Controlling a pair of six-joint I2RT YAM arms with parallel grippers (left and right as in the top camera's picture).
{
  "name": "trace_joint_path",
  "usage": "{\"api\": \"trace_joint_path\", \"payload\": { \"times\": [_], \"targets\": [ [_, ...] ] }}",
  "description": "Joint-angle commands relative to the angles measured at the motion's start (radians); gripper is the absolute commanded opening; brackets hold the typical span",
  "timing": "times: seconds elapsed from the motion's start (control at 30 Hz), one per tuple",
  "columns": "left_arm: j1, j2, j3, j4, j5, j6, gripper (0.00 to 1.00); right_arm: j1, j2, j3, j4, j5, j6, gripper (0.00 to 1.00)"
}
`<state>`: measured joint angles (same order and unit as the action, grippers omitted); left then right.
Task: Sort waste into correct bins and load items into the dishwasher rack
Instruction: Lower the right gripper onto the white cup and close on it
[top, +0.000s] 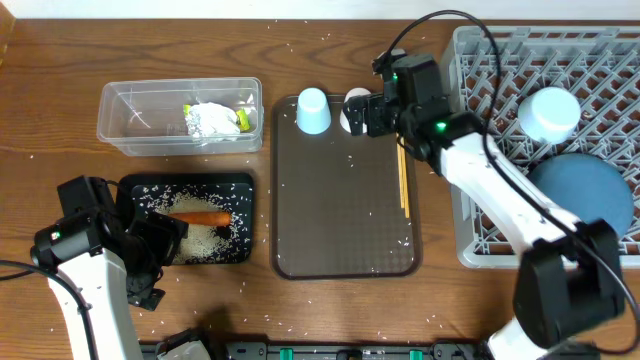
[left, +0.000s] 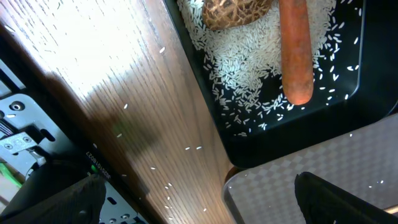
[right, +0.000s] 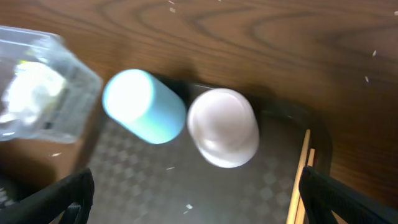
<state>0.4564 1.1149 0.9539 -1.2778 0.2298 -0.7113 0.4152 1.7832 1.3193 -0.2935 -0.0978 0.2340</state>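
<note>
White cup (right: 224, 127): pictured inverted on brown tray (top: 340, 220), just ahead of right gripper (right: 199, 199), beside light-blue cup (right: 146, 106).
Jaws: held wide apart, nothing gripped.
Nearer arm: right.

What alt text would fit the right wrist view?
A light-blue cup and a white cup stand side by side on a brown tray, with wooden chopsticks near its right edge. A clear tub holding a crumpled wrapper sits left; the right gripper has its jaws open.
</note>
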Motion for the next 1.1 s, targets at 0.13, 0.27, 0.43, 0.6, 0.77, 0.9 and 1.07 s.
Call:
{"api": "trace_joint_path", "payload": {
  "times": [0.13, 0.27, 0.43, 0.6, 0.77, 0.9, 1.07],
  "targets": [
    [0.005, 0.002, 0.0, -0.003, -0.01, -0.012, 0.98, -0.003, 0.114, 0.111, 0.029, 0.039, -0.019, 0.99],
    [0.005, 0.002, 0.0, -0.003, -0.01, -0.012, 0.98, -0.002, 0.163, 0.121, 0.075, 0.05, -0.018, 0.99],
    [0.005, 0.002, 0.0, -0.003, -0.01, -0.012, 0.98, -0.002, 0.221, 0.121, 0.125, 0.053, -0.016, 0.99],
    [0.005, 0.002, 0.0, -0.003, -0.01, -0.012, 0.98, 0.003, 0.266, 0.121, 0.158, 0.053, -0.01, 0.99],
    [0.005, 0.002, 0.0, -0.003, -0.01, -0.012, 0.98, 0.014, 0.294, 0.121, 0.175, 0.057, -0.01, 0.99],
    [0.005, 0.002, 0.0, -0.003, -0.01, -0.012, 0.98, 0.014, 0.316, 0.121, 0.175, 0.072, -0.01, 0.98],
    [0.005, 0.002, 0.0, -0.003, -0.01, -0.012, 0.98, 0.014, 0.336, 0.121, 0.174, 0.072, -0.01, 0.89]
  ]
}}
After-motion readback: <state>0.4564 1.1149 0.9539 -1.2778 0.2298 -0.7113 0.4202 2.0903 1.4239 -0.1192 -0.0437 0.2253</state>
